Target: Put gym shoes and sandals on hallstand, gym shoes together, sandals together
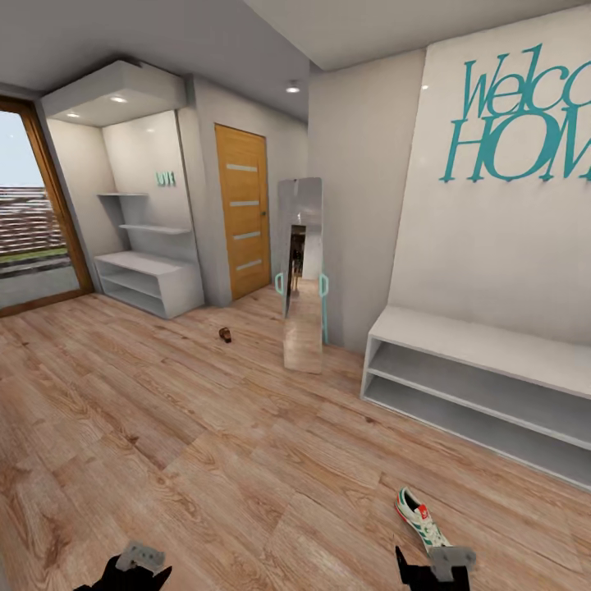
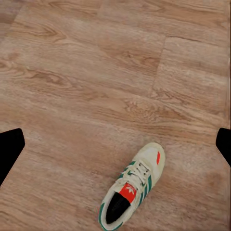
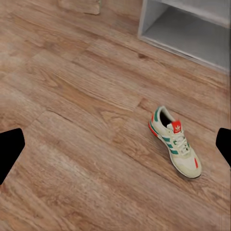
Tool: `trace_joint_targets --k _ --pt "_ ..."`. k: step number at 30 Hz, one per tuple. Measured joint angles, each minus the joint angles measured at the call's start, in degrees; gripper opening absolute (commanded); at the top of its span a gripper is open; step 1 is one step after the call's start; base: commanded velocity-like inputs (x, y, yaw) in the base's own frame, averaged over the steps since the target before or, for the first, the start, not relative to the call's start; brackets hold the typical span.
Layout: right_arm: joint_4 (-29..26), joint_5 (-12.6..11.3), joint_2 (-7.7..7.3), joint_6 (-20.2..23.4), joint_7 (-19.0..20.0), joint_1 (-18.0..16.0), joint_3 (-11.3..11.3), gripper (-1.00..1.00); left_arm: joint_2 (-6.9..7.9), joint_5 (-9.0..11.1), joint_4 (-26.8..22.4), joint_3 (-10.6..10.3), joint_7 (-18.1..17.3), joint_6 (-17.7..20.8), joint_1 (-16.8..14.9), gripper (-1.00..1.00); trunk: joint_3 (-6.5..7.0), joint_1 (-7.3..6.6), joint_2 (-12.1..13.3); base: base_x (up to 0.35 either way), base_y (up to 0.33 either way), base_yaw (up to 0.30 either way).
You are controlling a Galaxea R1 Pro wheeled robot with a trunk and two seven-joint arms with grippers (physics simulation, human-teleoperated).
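A white sneaker [image 1: 420, 517] with green stripes lies alone on the wood floor [image 1: 205, 460], close in front of the robot on its right side, just ahead of the right gripper [image 1: 435, 566]. The right wrist view shows the same kind of shoe [image 3: 176, 142] upright on its sole, with the corner of a pale rack [image 3: 192, 24] well apart from it across the planks. The left wrist view has a sneaker [image 2: 133, 186] too, flat on the boards [image 2: 96, 96], red tongue tab up and red mark on the toe; I cannot tell whether it is the same shoe or its mate.

Farther off, a small dark brown thing, likely a sandal [image 1: 225, 334], sits on the floor near a tall leaning mirror [image 1: 302, 275] and an orange door [image 1: 244, 211]. It is too small to make out clearly.

There are two pale shelf units. One low rack [image 1: 484, 386] stands against the right wall under big teal lettering [image 1: 521, 115], with a flat top and two open shelves. Another unit [image 1: 148, 279] sits in the far left alcove, with wall shelves above it, beside a glass door [image 1: 33, 222].

The left gripper [image 1: 135, 566] hangs low at the robot's left. Both grippers are spread wide and carry nothing: in each wrist view the dark fingertips [image 2: 9, 149] [image 3: 9, 151] sit at the far edges with bare floor between them.
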Motion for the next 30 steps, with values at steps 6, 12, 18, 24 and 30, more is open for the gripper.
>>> trace_joint_targets --k 6,12,18,24,30 --pt "-14.38 -0.04 0.0 16.1 0.07 -3.79 0.07 1.0 0.79 -1.42 -0.04 0.02 -3.52 7.7 -5.12 1.0 0.02 0.0 0.01 0.0 0.0 0.0" --pt "-22.23 -0.14 0.0 25.98 0.08 -8.57 0.19 1.0 0.51 -4.07 -0.02 -0.02 -3.86 9.6 -6.66 1.0 0.0 0.0 0.0 0.0 0.0 0.0" --pt "-30.09 -0.24 0.01 40.23 2.39 -15.87 0.29 1.0 0.37 -9.72 -0.02 -0.16 -3.94 9.85 -6.88 1.0 0.0 0.0 0.0 0.0 0.0 0.0" --pt "-30.3 0.09 -0.04 42.43 4.74 -16.64 0.34 1.0 0.41 -10.54 0.03 -0.13 -3.88 9.8 -6.77 1.0 0.0 0.0 0.0 0.0 0.0 0.0" --pt "-28.97 0.33 -0.49 42.68 5.04 -16.71 0.18 1.0 0.45 -10.61 0.04 0.02 -3.86 9.82 -6.76 1.0 0.0 0.0 0.0 0.0 0.0 0.0"
